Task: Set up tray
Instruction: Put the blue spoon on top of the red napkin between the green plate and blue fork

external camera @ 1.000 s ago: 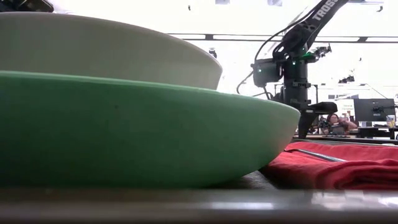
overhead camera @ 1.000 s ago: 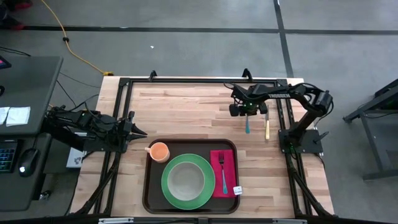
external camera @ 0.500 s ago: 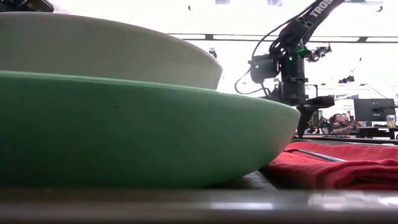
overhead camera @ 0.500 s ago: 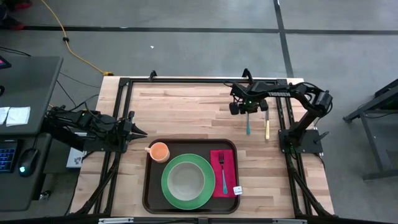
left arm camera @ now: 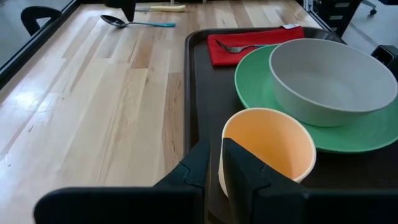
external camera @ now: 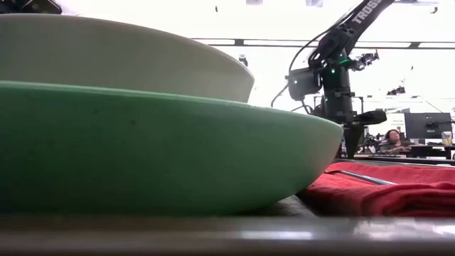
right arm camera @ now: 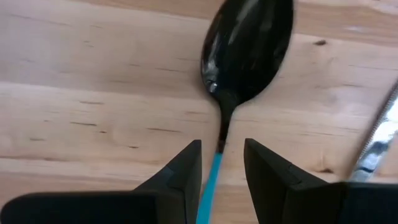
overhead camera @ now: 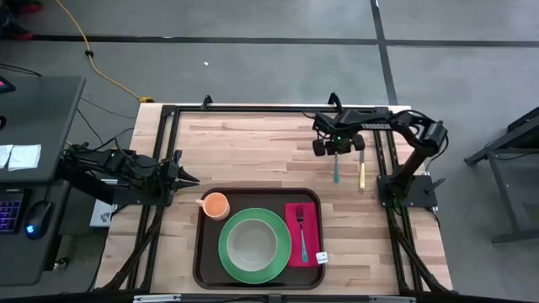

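Observation:
The dark brown tray lies at the table's near middle. It carries a green plate with a grey bowl, an orange cup and a red napkin with a fork. A blue-handled spoon lies flat on the wood beyond the tray. My right gripper points down over it, open. Its fingers stand on either side of the handle just below the spoon's bowl. My left gripper is slightly open, level, left of the cup.
A yellow-handled knife lies on the wood just right of the spoon, its blade close to my right gripper. Bare wood stretches across the far and left parts of the table. A black frame borders the table's edges.
My right gripper has shifted a little toward the table's right while staying over the spoon. The spoon and everything on the tray have stayed put.

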Robot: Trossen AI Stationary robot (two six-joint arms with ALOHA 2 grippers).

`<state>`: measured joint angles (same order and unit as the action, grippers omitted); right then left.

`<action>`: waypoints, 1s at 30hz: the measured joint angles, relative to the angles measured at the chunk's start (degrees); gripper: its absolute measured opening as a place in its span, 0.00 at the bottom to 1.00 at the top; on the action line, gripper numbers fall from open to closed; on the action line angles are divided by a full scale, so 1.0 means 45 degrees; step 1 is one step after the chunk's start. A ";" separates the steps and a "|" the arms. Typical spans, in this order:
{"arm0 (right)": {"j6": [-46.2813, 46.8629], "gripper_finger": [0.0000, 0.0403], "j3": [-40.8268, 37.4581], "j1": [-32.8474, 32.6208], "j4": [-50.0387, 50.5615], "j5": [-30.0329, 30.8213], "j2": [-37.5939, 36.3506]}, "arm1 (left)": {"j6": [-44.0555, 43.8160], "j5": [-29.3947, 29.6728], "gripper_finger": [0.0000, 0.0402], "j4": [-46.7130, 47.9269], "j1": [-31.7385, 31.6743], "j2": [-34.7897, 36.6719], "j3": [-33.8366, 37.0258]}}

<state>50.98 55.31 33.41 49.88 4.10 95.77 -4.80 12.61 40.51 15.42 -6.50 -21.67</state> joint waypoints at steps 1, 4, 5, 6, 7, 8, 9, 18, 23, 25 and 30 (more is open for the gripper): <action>-0.0009 0.25 0.0000 0.0000 -0.0117 -0.0055 0.0144 | 0.0000 0.0004 0.18 0.0000 -0.0004 0.0000 0.0000; -0.0010 0.25 0.0005 -0.0005 -0.0236 -0.0133 0.0644 | 0.0000 0.0004 0.18 0.0010 -0.0001 0.0000 0.0000; -0.0005 0.25 0.0002 -0.0005 -0.0189 -0.0139 0.0819 | 0.0000 0.0004 0.18 0.0005 -0.0004 0.0000 0.0000; -0.0009 0.25 0.0038 -0.0005 -0.0197 -0.0119 0.0940 | -0.0001 0.0004 0.18 0.0010 -0.0001 0.0000 0.0000; -0.0033 0.25 0.0052 -0.0010 -0.0208 -0.0118 0.1043 | -0.0005 0.0007 0.18 0.0010 0.0000 0.0000 0.0004; -0.0080 0.25 0.0078 -0.0005 -0.0211 -0.0134 0.1132 | -0.0005 0.0009 0.18 0.0010 -0.0003 0.0000 0.0000; -0.0093 0.25 0.0078 -0.0005 -0.0197 -0.0121 0.1218 | -0.0005 0.0009 0.18 0.0010 -0.0002 0.0000 0.0000; 0.0458 0.25 0.0058 -0.0007 -0.0231 -0.0141 0.1281 | -0.0005 0.0018 0.18 0.0016 0.0000 0.0000 0.0000; 0.0675 0.25 0.0046 -0.0010 -0.0234 -0.0156 0.1290 | -0.0005 0.0044 0.18 0.0039 -0.0004 0.0000 0.0000; 0.0680 0.24 0.0039 -0.0010 -0.0236 -0.0126 0.1297 | -0.0005 0.0043 0.18 0.0039 -0.0003 0.0000 0.0000; 0.0700 0.20 0.0029 -0.0010 -0.0226 0.0029 0.1305 | -0.0005 0.0043 0.18 0.0039 -0.0001 0.0000 0.0000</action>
<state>54.13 55.44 33.36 48.86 4.23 101.65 -4.82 12.80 40.69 15.41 -6.50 -21.67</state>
